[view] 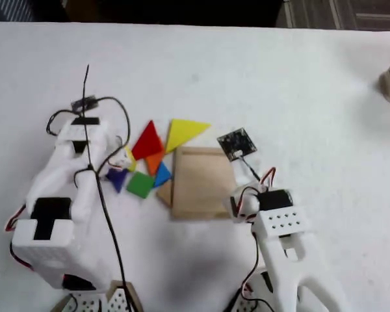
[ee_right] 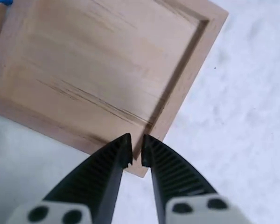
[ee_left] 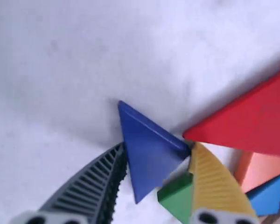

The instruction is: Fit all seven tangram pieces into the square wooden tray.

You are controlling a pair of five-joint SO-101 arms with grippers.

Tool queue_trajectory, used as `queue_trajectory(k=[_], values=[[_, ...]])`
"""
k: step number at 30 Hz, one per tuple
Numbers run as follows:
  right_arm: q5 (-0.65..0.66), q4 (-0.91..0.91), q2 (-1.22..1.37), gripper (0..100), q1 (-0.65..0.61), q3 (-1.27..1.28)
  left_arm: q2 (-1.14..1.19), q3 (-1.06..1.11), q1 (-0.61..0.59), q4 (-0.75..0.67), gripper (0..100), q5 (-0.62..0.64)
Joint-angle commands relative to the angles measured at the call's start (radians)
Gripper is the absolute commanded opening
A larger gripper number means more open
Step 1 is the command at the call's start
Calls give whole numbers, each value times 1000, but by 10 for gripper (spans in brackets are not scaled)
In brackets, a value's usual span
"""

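Tray (view: 205, 183): 1, centre of the high view, floor bare.

Pieces: 7, all on the table (view: 247, 71), clustered left of the tray.
- Yellow triangle (view: 184, 132) is at the tray's upper left corner.
- Red triangle (view: 147, 141) is just left of the yellow.
- Orange piece (view: 155, 161) is below the red.
- Blue triangle (view: 162, 175) and tan piece (view: 164, 194) are against the tray's left rim.
- Green square (view: 140, 184) is left of the blue.
- Navy triangle (view: 117, 177) is leftmost.

Left gripper (ee_left: 158, 149): closed around the navy triangle. The grey finger (ee_left: 100, 184) is on one edge and the yellow finger (ee_left: 214, 182) at the opposite corner.

Right gripper (ee_right: 136, 151): tips nearly together with only a slit between, holding nothing. It is above the rim at the tray's lower right corner.
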Motion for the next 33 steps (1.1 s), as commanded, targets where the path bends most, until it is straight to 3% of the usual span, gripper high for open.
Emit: queue_trajectory(k=[1, 13, 24, 28, 33], values=[[-2, -15, -28, 45, -10, -8, -2, -32, 2, 3, 76, -41], [-2, -15, -28, 45, -10, -8, -21, -32, 30, 9, 83, -120], [-2, -15, -30, 45, -5, -8, -357, 104, 54, 8, 83, -195], [-2, -15, -38, 45, 41, -11, -479, 206, 199, 5, 85, -198], [-9, -58, -31, 45, 170, -18, -562, 305, 518, -43, 86, -284]])
